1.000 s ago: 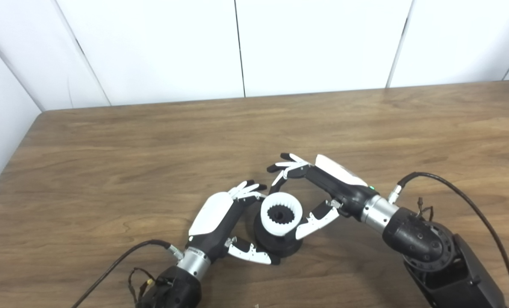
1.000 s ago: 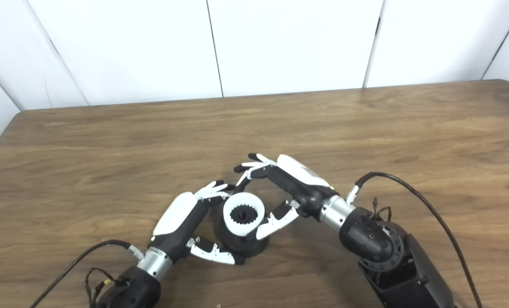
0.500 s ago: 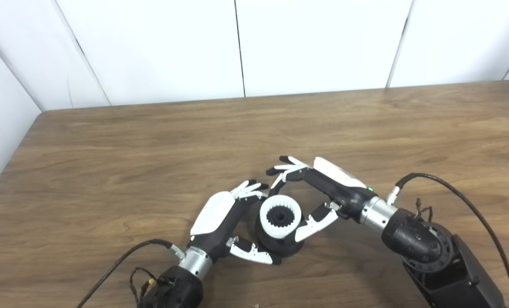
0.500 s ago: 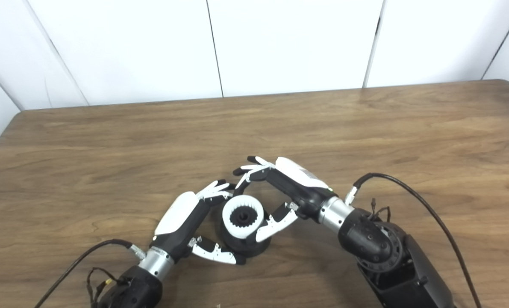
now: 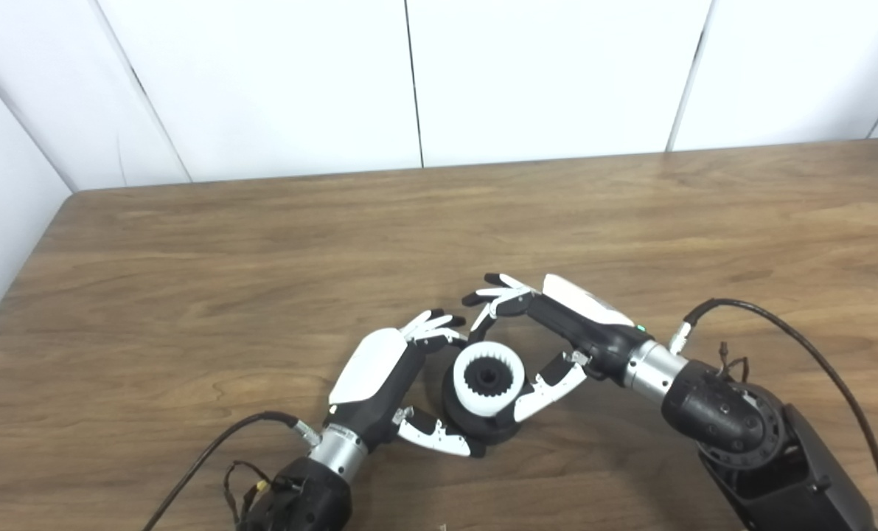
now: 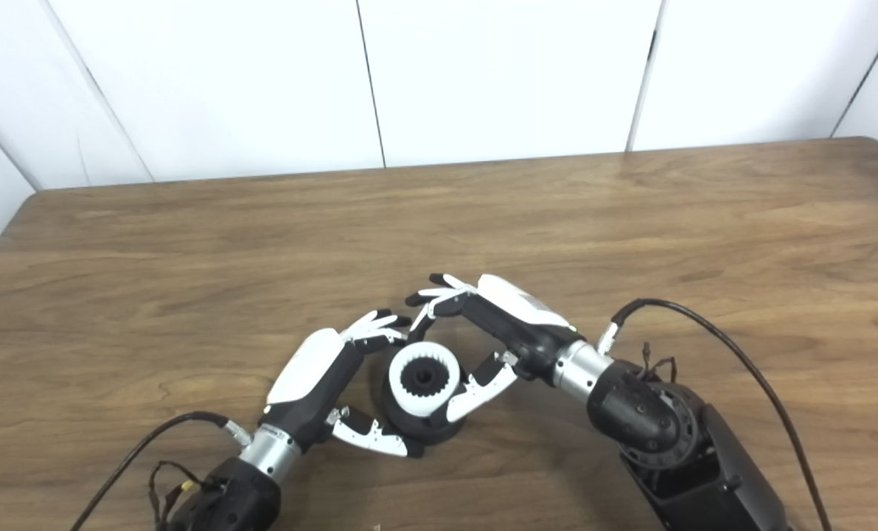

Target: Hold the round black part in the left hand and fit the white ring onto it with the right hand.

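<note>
The round black part stands on the wooden table near its front edge. The white toothed ring sits on top of it, and the black hub shows through its hole. My left hand is wrapped around the black part, with fingers on its far side and thumb against its near base. My right hand is around the ring from the right. Its thumb is against the ring's side and its fingers arch over the ring's far side. The ring also shows in the right eye view.
A black cable loops over the table from my right forearm. Another cable trails from my left wrist. White wall panels stand behind the table's far edge. The table's left edge lies at the far left.
The white ring has dropped lower onto the black part and sits more level. My right hand has come down with it. My left hand has kept its hold.
</note>
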{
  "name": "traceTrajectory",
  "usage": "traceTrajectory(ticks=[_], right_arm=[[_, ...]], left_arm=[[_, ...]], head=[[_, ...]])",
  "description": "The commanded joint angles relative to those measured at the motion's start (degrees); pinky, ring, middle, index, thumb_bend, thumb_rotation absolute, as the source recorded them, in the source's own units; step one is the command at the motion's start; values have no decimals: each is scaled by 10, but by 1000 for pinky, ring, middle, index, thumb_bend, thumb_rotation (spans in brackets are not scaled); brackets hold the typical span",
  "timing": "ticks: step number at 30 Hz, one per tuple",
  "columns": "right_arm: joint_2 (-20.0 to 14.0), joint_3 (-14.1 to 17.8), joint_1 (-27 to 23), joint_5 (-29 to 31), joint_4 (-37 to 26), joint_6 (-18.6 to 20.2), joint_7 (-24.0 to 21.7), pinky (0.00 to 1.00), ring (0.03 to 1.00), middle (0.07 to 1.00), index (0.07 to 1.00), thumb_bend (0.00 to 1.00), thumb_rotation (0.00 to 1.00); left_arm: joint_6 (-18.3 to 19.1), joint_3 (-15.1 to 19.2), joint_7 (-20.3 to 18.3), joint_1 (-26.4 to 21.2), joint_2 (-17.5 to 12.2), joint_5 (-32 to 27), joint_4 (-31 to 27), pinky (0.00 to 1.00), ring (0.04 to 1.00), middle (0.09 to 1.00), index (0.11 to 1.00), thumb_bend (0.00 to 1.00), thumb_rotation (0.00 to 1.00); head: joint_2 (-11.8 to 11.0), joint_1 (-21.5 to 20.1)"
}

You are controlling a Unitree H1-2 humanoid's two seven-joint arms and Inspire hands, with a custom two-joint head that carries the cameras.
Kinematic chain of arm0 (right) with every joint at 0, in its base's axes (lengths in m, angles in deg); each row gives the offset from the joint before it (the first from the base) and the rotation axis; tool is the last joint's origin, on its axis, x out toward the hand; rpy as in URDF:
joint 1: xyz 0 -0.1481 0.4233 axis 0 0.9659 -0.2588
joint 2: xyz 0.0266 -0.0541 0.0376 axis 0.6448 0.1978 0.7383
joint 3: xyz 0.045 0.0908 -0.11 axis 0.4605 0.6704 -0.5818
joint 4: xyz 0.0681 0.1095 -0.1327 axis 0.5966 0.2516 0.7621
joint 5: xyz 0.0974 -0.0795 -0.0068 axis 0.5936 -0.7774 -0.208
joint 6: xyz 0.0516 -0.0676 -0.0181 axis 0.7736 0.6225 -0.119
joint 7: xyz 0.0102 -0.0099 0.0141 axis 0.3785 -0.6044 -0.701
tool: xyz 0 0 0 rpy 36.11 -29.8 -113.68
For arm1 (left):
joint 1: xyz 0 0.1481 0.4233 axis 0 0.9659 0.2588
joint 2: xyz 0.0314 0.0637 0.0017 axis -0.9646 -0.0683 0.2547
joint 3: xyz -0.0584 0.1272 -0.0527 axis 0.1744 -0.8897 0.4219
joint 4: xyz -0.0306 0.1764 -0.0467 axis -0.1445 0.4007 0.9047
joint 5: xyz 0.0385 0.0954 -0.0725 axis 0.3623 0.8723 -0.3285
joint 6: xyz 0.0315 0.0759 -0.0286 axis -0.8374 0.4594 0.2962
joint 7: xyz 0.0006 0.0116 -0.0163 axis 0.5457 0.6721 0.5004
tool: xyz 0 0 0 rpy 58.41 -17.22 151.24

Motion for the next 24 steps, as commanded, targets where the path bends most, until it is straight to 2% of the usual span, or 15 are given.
traceTrajectory(ticks=[1,3,4,5,6,8,13,24], right_arm=[[-9,0,-11,-2,-4,-21,-4,1000,1000,877,493,523,157],[-11,0,-12,-4,0,-22,-7,1000,1000,875,494,523,157],[-12,0,-13,-4,2,-22,-8,1000,1000,875,565,727,223],[-12,-1,-14,-3,3,-21,-9,1000,1000,875,601,831,257],[-13,-1,-15,-3,5,-20,-10,1000,1000,878,633,917,308],[-14,-1,-17,-3,8,-19,-10,1000,1000,880,655,972,342],[-16,2,-20,-5,15,-23,-13,1000,1000,883,668,1000,362],[-20,13,-22,-2,18,-17,-19,998,1000,887,666,1000,369]], left_arm=[[-1,5,8,-10,-2,2,-21,909,961,888,618,826,200],[-7,6,11,-10,-3,2,-19,906,954,883,620,833,208],[-9,6,12,-10,-4,2,-18,901,951,881,625,841,219],[-11,7,11,-10,-6,0,-17,898,950,879,628,846,225],[-11,7,10,-10,-7,-1,-18,894,949,878,638,855,243],[-8,9,6,-11,-8,-5,-18,893,951,878,649,866,260],[-4,10,4,-12,-7,-5,-18,952,951,875,677,904,280],[11,15,-11,-17,-9,-7,-22,966,959,885,732,1000,282]], head=[[0,1],[1,1],[1,1],[1,1],[1,1],[1,2],[1,3],[0,6]])
